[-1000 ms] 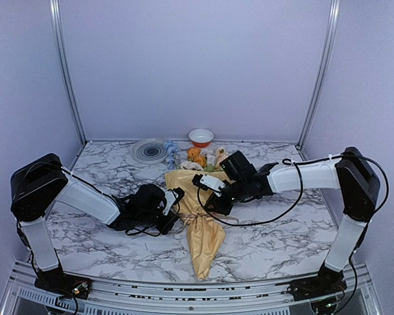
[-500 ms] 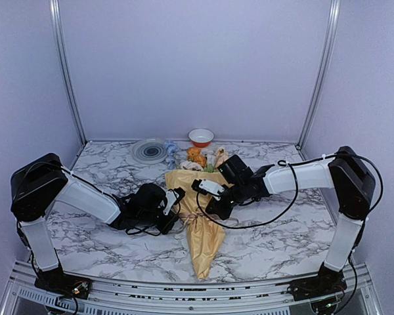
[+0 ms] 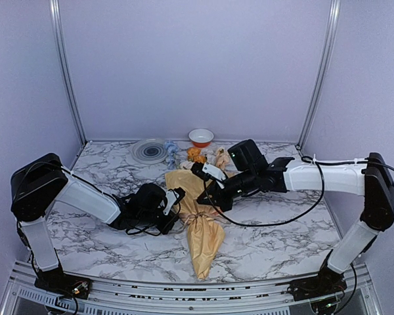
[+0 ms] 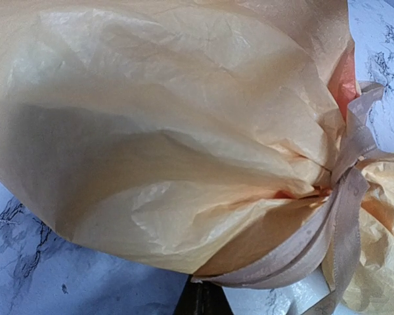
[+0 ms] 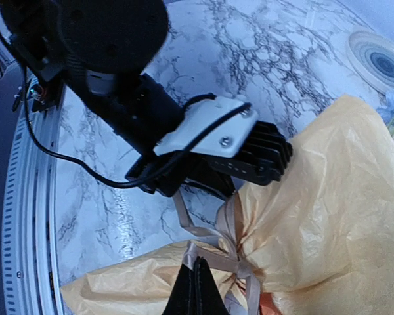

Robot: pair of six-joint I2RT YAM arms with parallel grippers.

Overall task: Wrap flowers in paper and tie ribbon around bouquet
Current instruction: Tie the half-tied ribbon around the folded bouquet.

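Marbled tabletop (image 3: 276, 243), centre: bouquet (image 3: 200, 236) lying flat, flowers (image 3: 197, 155) toward the back wall, ribbon (image 3: 196, 215) cinched round its waist. Left jaws and right jaws, both closed, each pinch a ribbon strand from opposite sides.

No legible txt/labels anywhere

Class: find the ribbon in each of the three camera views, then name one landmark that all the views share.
Top external: the ribbon is just below picture centre, wrapped round the narrow waist of the bouquet.
Left wrist: the ribbon is on the right side, running from the upper right down to bottom centre.
Right wrist: the ribbon is at bottom centre, in looped strands.
Shared landmark: the pinch in the tan-yellow paper where the ribbon cinches the bouquet.
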